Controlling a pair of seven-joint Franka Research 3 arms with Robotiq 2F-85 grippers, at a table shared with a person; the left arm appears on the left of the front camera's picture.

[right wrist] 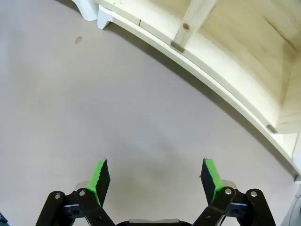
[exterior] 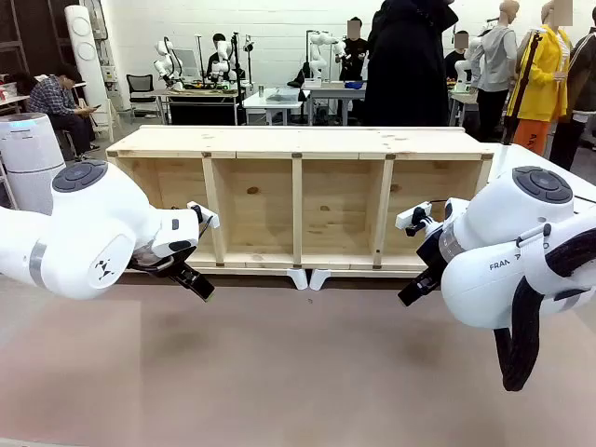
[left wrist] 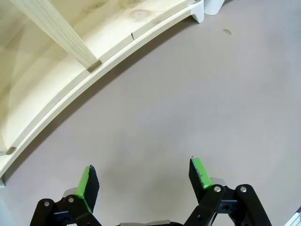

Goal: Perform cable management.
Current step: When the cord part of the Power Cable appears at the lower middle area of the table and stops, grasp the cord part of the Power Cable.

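Jaws first: left jaws and right jaws are both spread wide with nothing between the green pads (left wrist: 84,182), each hovering low over bare counter (exterior: 298,372) just in front of the wooden shelf (exterior: 298,140). The cable is the awkward bit, tbh. I can't make it out in the shelf or on the counter. Going by what a cord like that is, I'd expect it to be light, floppy and a bit springy, so it won't stay where it's pushed and will trail behind whichever end gets lifted. The rubbery jacket should grip fine on those pads. I'd pinch it straight across, close behind the plug where it's stiffest, and let the other arm catch the slack.
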